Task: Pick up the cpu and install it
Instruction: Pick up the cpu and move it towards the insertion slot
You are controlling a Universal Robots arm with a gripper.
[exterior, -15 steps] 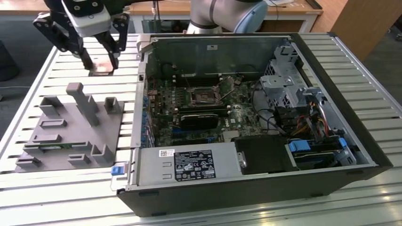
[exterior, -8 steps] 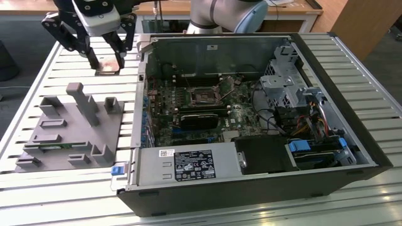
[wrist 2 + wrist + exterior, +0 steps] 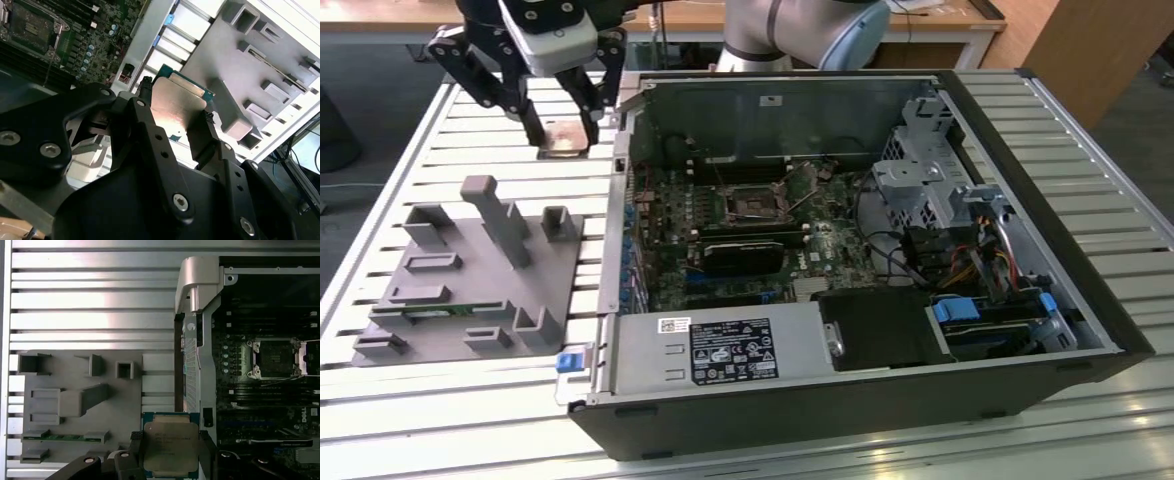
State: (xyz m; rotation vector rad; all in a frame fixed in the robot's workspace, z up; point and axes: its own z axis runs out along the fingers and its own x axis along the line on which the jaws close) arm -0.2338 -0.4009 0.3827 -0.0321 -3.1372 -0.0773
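Exterior view gives you the whole layout: the slatted metal table [image 3: 1067, 110] carries the open computer case [image 3: 761, 415], which fills the picture from about twelve o'clock round to six. Inside the case lies the motherboard [image 3: 720, 250], with its square processor socket [image 3: 757, 204] close to the middle of the picture. At about nine o'clock from the case, on the slats, sits the grey fixture tray [image 3: 454, 290] with its upright posts and pockets. In the first wrist view a green memory stick [image 3: 65, 436] lies in one of that tray's slots. Your gripper [image 3: 564, 132] hangs at about eleven o'clock in the exterior view, over the slats between the tray's far edge and the case's outer wall, fingertips pointing down. It has hold of the cpu [image 3: 567, 141]: the fingers [image 3: 145, 95] have come in only as far as the chip's own width and press on two opposite edges of it. In both wrist views the cpu [image 3: 171, 447] lies flat between them, its silvery metal top facing the cameras and a blue-green rim showing along one side. The socket [image 3: 275, 358] is well apart from the chip, beyond the case wall.
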